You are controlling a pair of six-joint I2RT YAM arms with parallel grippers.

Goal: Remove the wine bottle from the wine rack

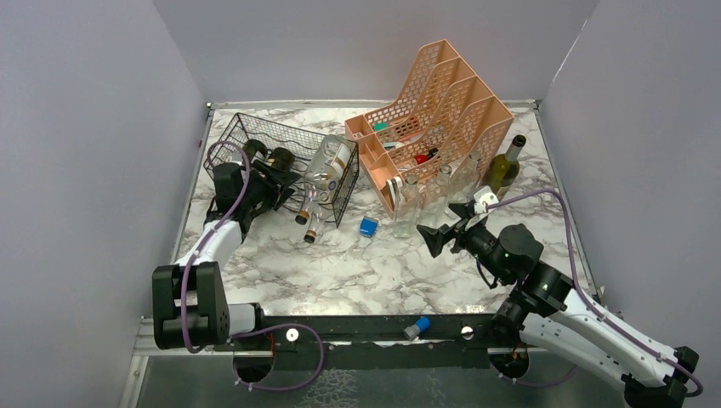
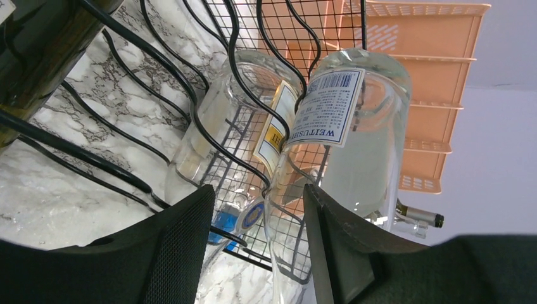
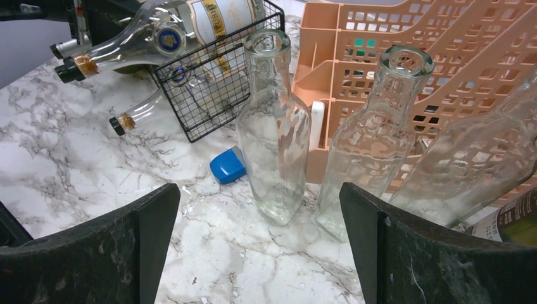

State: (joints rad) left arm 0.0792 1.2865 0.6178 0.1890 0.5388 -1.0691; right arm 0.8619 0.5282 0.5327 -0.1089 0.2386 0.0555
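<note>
The black wire wine rack (image 1: 270, 146) stands at the back left. Two clear bottles lie in it with corked necks poking out the front; the upper one (image 1: 330, 163) has a white label. Dark bottles (image 1: 269, 156) lie further left in it. My left gripper (image 1: 285, 189) is open at the rack's front. In the left wrist view the white-labelled clear bottle (image 2: 358, 133) narrows down between my fingers, close to the right finger (image 2: 342, 247) and apart from the left one. My left gripper (image 2: 259, 253) holds nothing. My right gripper (image 1: 438, 238) is open and empty.
The peach perforated file organizer (image 1: 434, 110) stands right of the rack. Three empty clear glass bottles (image 3: 272, 126) stand before it, ahead of my right gripper (image 3: 259, 247). A green wine bottle (image 1: 506, 166) stands at the right. A blue cap (image 1: 368, 226) lies on the marble table.
</note>
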